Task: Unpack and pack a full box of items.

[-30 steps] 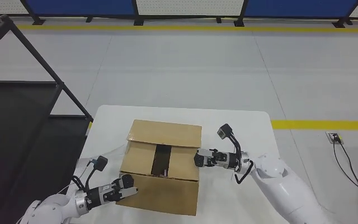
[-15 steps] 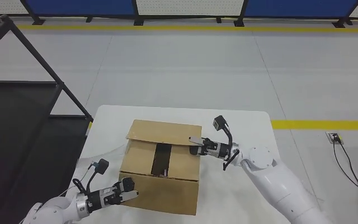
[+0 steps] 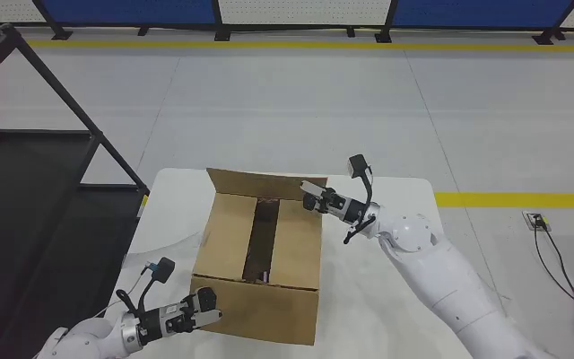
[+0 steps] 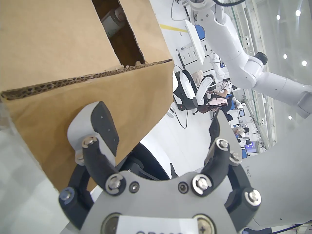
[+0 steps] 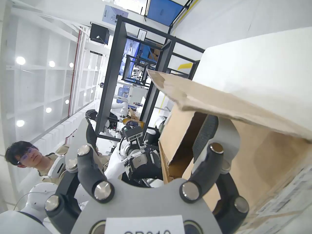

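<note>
The cardboard box (image 3: 260, 260) sits on the counter (image 3: 175, 202) between the two hands. The right hand (image 3: 312, 196) is spread open, one finger (image 5: 207, 132) beneath the raised far flap (image 3: 256, 184), perhaps touching it. The left hand (image 3: 208, 305) is also open, just beside the near flap (image 3: 260, 312).

The right arm (image 3: 439, 269) and left arm (image 3: 85, 339) wear smooth, rounded white shells with black joints, and a thin black cable (image 4: 219, 3) loops beside the right wrist. A small black camera block (image 3: 359, 168) rides on a stalk above it. The left gripper (image 4: 160, 118) and right gripper (image 5: 146, 127) share grey metal palm plates, silver screws (image 4: 201, 183), black linkages, pale fingers with dark pads (image 4: 104, 120) and a white label (image 5: 143, 225).
</note>
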Controlling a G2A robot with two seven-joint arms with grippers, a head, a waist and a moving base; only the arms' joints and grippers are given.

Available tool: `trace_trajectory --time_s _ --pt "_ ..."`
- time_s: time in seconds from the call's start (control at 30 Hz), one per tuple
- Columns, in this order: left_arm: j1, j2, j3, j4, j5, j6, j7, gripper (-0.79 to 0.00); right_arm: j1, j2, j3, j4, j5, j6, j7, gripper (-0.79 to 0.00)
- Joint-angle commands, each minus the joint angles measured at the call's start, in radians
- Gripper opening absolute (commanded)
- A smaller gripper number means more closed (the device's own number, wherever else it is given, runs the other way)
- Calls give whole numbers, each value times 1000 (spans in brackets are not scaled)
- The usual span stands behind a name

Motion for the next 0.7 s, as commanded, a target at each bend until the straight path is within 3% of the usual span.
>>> trace_trajectory --time_s 0.0,0.67 --pt "2 2 -1 -1 -2 -4 0 0 19 -11 -3 41 31 -15 18 0" --pt "3 3 -1 -2 -5 -5 0 0 30 -15 -6 56 27 -18 24 0"
